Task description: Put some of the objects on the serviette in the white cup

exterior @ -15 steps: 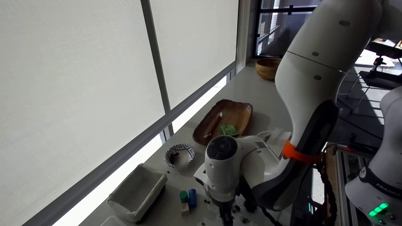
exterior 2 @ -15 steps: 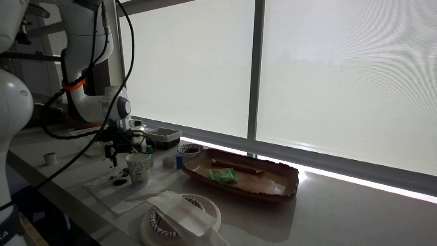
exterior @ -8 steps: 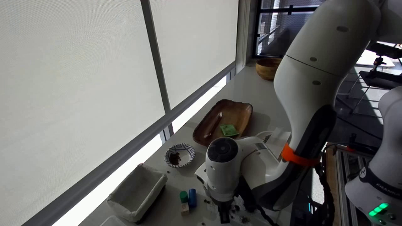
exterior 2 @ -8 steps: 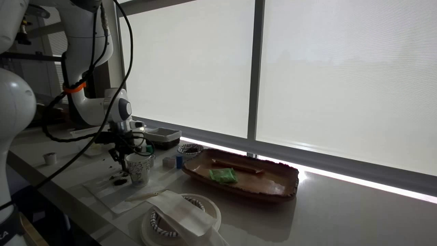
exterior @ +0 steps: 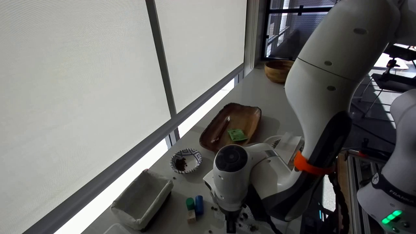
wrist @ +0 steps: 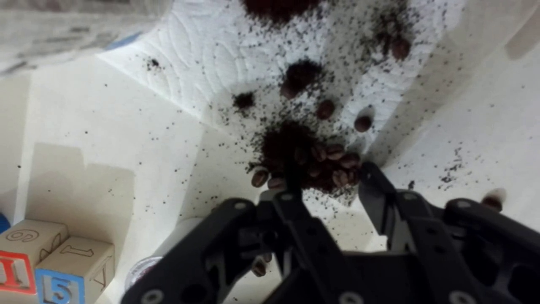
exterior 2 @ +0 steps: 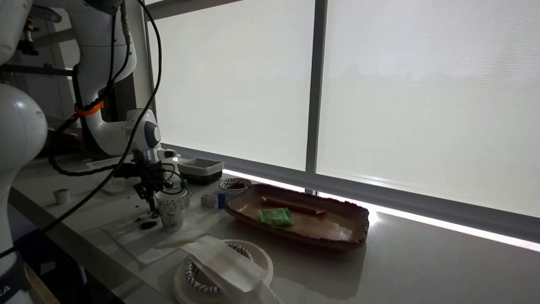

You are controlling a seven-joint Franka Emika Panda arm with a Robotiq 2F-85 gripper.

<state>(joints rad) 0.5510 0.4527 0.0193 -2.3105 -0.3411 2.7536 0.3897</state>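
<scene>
The white cup [exterior 2: 173, 213], a paper cup with a grey scroll pattern, stands upright at the serviette [exterior 2: 130, 241]. In the wrist view part of the cup [wrist: 76, 31] fills the top left corner. Dark coffee grounds [wrist: 287, 141] and several brown beans [wrist: 340, 178] lie in a pile near a corner of the serviette [wrist: 202, 55]. My gripper [wrist: 331, 174] is down at this pile, its fingers partly apart with beans and grounds between and beyond the tips. In an exterior view the gripper [exterior 2: 152, 206] is right beside the cup. The cup's inside is hidden.
Letter blocks [wrist: 80, 257] and a pale cylinder [wrist: 177, 236] are close to the gripper. A wooden tray [exterior 2: 333, 234] holds a green packet [exterior 2: 276, 216]. Also around are a patterned bowl [exterior: 195, 161], a lined basket [exterior: 146, 198] and a plate [exterior 2: 263, 259] under a napkin.
My gripper has come down to the serviette beside the cup, and its fingers have drawn partway together. Over the last half second it has barely moved.
</scene>
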